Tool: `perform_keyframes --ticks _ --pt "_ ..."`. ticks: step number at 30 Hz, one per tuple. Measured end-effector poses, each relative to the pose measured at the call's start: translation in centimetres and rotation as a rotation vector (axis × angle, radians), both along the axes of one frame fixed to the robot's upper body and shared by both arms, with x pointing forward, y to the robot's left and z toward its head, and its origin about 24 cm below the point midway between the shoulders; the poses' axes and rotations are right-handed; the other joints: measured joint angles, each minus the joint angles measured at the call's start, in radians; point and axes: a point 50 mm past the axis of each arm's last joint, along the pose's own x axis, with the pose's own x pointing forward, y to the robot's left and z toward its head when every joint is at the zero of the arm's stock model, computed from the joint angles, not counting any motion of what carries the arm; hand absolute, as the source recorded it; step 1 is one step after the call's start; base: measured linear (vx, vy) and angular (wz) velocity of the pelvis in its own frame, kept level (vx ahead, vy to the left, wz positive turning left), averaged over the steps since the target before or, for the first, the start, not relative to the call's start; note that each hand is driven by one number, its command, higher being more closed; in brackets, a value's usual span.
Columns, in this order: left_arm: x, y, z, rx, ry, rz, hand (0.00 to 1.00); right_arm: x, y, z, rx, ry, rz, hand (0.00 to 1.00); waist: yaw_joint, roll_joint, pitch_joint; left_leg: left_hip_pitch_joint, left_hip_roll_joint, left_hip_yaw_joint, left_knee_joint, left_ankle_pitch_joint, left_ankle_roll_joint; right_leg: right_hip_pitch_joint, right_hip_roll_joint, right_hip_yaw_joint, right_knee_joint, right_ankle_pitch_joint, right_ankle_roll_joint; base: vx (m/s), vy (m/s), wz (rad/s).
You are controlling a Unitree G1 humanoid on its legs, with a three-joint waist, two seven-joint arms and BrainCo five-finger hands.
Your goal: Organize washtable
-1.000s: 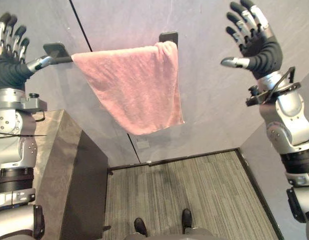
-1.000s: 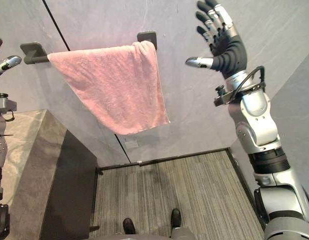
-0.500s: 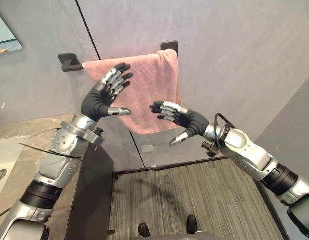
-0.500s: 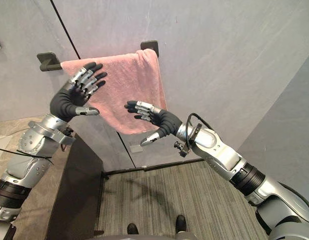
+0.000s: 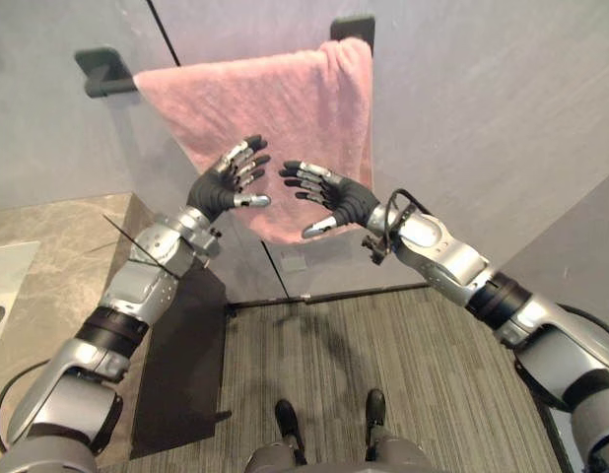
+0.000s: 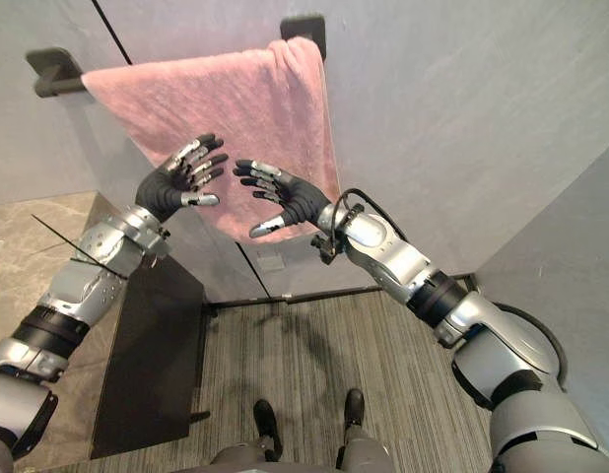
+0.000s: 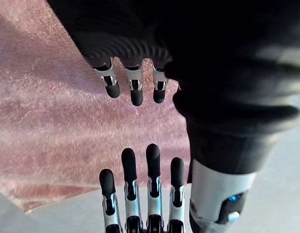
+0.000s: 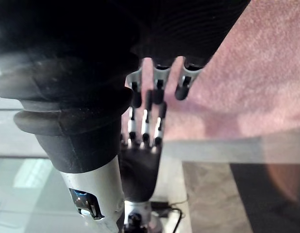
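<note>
Here left robot hand (image 5: 218, 189) and right robot hand (image 5: 344, 202), released, face the pink towel (image 5: 285, 99) on its rail (image 5: 100, 71)

Soft, even light fills the head views, with faint-edged shadows; the grey wall (image 5: 462, 118) is palest just right of the pink towel (image 5: 285, 108) and duller at its far right edge; the countertop (image 5: 38, 256) carries a mild sheen; the cabinet side (image 5: 181, 365) below it is dark; in the left wrist view the towel shows pale, washed patches.
</note>
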Motion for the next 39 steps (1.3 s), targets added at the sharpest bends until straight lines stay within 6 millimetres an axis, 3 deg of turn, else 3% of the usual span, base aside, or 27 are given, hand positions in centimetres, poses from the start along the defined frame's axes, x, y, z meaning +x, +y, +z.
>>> perform_keyframes --ticks 5,10,16,21,23,26,30,35,39 --pt "2.2 -0.3 3.8 -0.034 -0.075 0.057 0.0 1.7 1.0 3.4 0.094 -0.048 -0.064 0.0 -0.01 0.005 0.054 -0.042 -0.001 -0.002 0.006 0.01 0.008 -0.04 0.0 -0.013 0.0 0.013 -0.005 0.03 0.02 0.0" --pt "2.9 -0.1 5.5 -0.051 -0.108 0.097 0.0 2.4 1.4 5.6 0.195 -0.065 -0.105 0.0 -0.025 0.009 0.092 -0.066 -0.002 -0.002 0.006 0.014 0.01 -0.065 -0.002 -0.012 0.001 0.019 -0.004 0.0 0.005 -0.01" --pt "3.7 1.5 6.0 -0.099 -0.111 0.195 0.0 3.0 0.0 6.0 0.221 -0.063 -0.16 0.0 -0.026 0.009 0.118 -0.076 -0.002 0.019 0.0 0.014 0.009 -0.088 -0.001 0.015 0.0 0.024 -0.003 -0.03 0.01 -0.09" --pt "3.4 2.8 5.6 -0.14 -0.108 0.236 0.0 3.5 -3.5 6.8 0.256 -0.082 -0.237 0.0 -0.027 0.009 0.118 -0.068 -0.002 0.029 0.0 0.016 0.008 -0.087 0.0 0.029 0.0 0.025 -0.005 -0.02 -0.006 -0.08" --pt "3.1 4.0 5.1 -0.179 -0.1 0.273 0.0 3.6 -5.4 6.4 0.281 -0.069 -0.277 0.0 -0.03 0.009 0.118 -0.056 -0.001 0.033 0.0 0.015 0.008 -0.077 0.001 0.032 0.0 0.025 -0.005 0.0 -0.009 -0.08" --pt "2.5 6.1 4.4 -0.246 -0.097 0.35 0.0 3.1 -8.5 4.0 0.244 -0.033 -0.339 0.0 -0.03 0.009 0.118 -0.039 0.002 0.038 0.0 0.015 0.007 -0.062 0.004 0.036 0.0 0.025 -0.004 0.0 -0.006 -0.04" --pt "1.8 8.2 3.4 -0.295 -0.084 0.426 0.0 1.5 -10.2 1.4 0.214 0.007 -0.319 0.0 -0.036 0.007 0.118 -0.029 0.003 0.047 0.0 0.015 0.007 -0.058 0.004 0.039 0.0 0.017 0.005 -0.01 -0.008 -0.05" --pt "0.7 11.1 3.1 -0.304 -0.085 0.534 0.0 0.4 -13.0 0.7 0.257 0.006 -0.387 0.0 -0.051 -0.006 0.114 -0.024 0.003 0.047 0.0 0.015 0.007 -0.052 0.004 0.038 0.0 0.017 0.005 0.0 -0.001 -0.01" --pt "-0.6 13.3 1.6 -0.313 -0.058 0.619 0.0 -0.4 -15.0 -0.4 0.292 0.027 -0.451 0.0 -0.057 -0.018 0.11 -0.007 0.002 0.045 0.0 0.014 0.007 -0.032 0.002 0.035 0.0 0.017 0.005 0.0 0.002 0.01"
